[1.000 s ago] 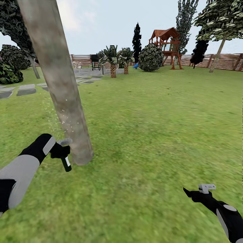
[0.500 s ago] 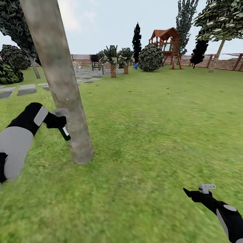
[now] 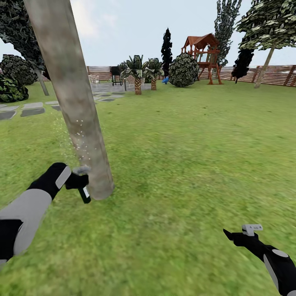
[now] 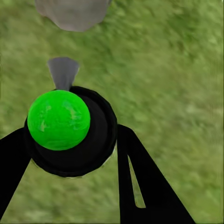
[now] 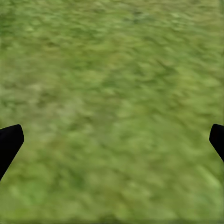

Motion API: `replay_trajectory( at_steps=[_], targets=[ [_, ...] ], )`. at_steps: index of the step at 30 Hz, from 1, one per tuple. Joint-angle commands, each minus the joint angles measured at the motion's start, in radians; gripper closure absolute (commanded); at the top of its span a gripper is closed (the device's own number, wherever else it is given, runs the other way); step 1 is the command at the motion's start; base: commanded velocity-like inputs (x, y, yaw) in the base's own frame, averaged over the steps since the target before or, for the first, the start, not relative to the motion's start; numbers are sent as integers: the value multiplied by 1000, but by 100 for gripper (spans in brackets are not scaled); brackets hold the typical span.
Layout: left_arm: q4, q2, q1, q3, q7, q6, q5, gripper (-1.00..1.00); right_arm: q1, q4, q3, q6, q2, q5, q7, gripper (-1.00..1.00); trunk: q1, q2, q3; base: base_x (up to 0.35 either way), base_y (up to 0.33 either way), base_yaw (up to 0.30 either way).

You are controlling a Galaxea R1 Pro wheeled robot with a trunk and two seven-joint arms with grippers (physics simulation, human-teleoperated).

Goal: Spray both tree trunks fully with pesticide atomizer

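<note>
My left tool (image 3: 80,183) was clamped on the pesticide atomizer (image 3: 83,190). I held it low, right beside the base of the tree trunk (image 3: 76,102), on the side away from the play tower. The bottle hung tilted, its black body pointing down & its grey trigger head (image 3: 80,169) up top, almost touching the bark. Tiny white specks sat on the trunk just above the bottle, w/ a few more in the air next to it.

In the left wrist view I looked down on the atomizer (image 4: 70,130): a round black body w/ a big green spot (image 4: 59,120) on it. One black finger (image 4: 140,182) pressed each side of it. The grey nozzle (image 4: 63,72) pointed at the trunk's foot (image 4: 72,13), which stood close by on the grass (image 4: 172,79).

My right tool (image 3: 240,235) hung low over the lawn (image 3: 197,156), well apart from the trunk, holding nothing. In the right wrist view its 2 black fingertips (image 5: 10,142) were spread wide, w/ blurry grass (image 5: 112,107) between them.

Far past the trunk was the brown slat fence (image 3: 279,75). Near it stood a red-brown play tower (image 3: 203,55), a round bush (image 3: 183,70) & 2 short palms (image 3: 137,74). Another leaning tree (image 3: 269,37) stood far off by the fence. Grey stepping stones (image 3: 24,109) lay on the trunk's other side.
</note>
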Motion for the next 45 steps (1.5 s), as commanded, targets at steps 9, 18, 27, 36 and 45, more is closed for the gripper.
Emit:
replay_trajectory(
  at_steps=[9,18,27,36,45],
  targets=[
    [0,-21,41,-8,93,-92,1,100,-1,-2,-5,4,2,9,8,-100,0,0,-1,0,0,0],
    [-12,-17,103,-11,143,-98,-7,100,-1,0,-3,6,5,10,10,-100,0,0,-1,0,0,0],
    [-3,-21,108,-13,143,-98,-5,100,-1,0,-5,5,4,10,10,-100,0,0,-1,0,-197,182],
    [-3,-25,109,-12,144,-98,-5,100,-1,0,-5,5,4,10,10,-100,0,0,-1,137,-204,16],
    [-2,-19,112,-10,146,-98,-4,100,-1,0,-4,5,4,9,10,-100,0,0,-1,208,41,35]
  ],
)
